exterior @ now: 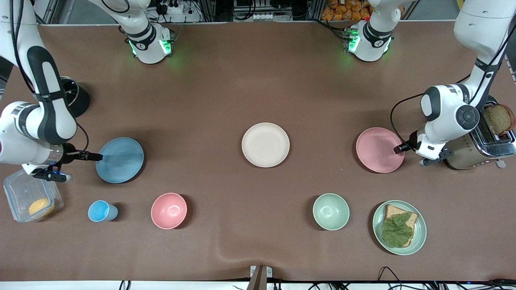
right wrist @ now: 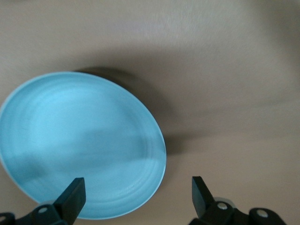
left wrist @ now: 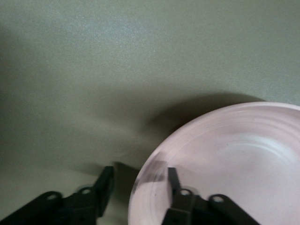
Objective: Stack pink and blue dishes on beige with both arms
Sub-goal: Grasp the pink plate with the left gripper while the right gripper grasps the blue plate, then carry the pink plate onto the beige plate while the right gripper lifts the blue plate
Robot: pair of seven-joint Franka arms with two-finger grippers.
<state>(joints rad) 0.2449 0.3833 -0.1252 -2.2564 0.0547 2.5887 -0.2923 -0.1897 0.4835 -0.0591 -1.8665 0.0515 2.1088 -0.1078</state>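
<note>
Both grippers are over the plates' rims, the left one low, the right one higher: the left gripper [left wrist: 140, 187] has its fingers spread astride the edge of the pink plate [exterior: 379, 150], one finger over the dish and one outside it, not yet closed, while the right gripper [right wrist: 138, 199] hangs with its fingers wide apart above the rim of the blue plate [exterior: 119, 160], touching nothing that can be seen. The beige plate [exterior: 265, 144] lies bare at the middle of the table, well apart from both, the pink one toward the left arm's end and the blue one toward the right arm's end. These plates look light, stiff and matte, so probably not slippery, but thin and flat; the raised rim is the only sensible hold, pinched edge-on, and a plate held at one side is likely to tilt. Counted: three flat plates of the task, one pink, one blue, one beige; two bowls, pink bowl [exterior: 169, 210] and green bowl [exterior: 331, 211]; one blue cup [exterior: 101, 211]; one green plate with bread [exterior: 399, 227].
</note>
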